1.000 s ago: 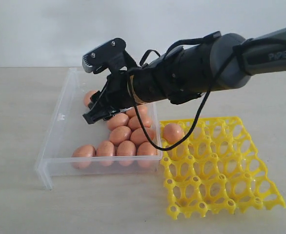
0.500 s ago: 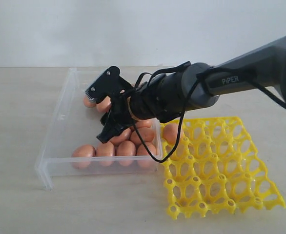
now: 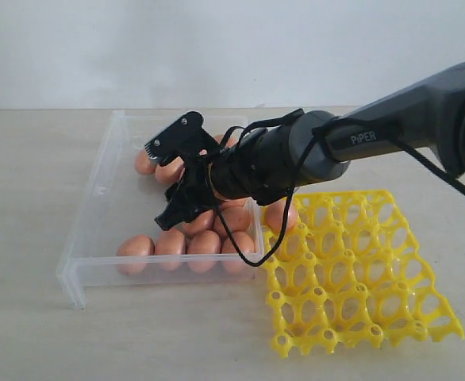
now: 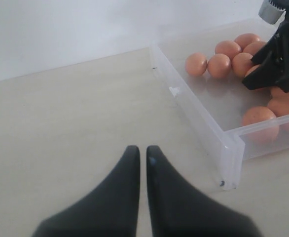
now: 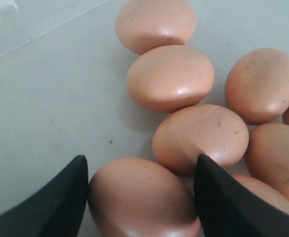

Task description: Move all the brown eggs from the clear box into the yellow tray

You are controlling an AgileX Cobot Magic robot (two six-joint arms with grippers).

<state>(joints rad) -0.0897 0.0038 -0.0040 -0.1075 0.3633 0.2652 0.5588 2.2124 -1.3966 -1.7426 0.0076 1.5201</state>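
Several brown eggs [image 3: 171,243] lie in the clear box [image 3: 97,190], in a row at its front wall and a cluster further back. One brown egg [image 3: 281,216] sits in a corner cell of the yellow tray [image 3: 359,270] beside the box. My right gripper [image 3: 159,184] is down inside the box, open, its fingers straddling one egg [image 5: 142,197] that rests on the box floor among others [image 5: 170,78]. My left gripper [image 4: 142,149] is shut and empty over bare table, left of the box [image 4: 198,108].
The tray lies to the right of the box, nearly touching its front right corner. Its other cells stand open. A black cable [image 3: 240,238] loops down from the right arm over the box wall. A pale wall runs behind the table.
The right arm has come down and forward into the box, lowering its open fingers from above the eggs to either side of one egg. The eggs and tray have not moved.
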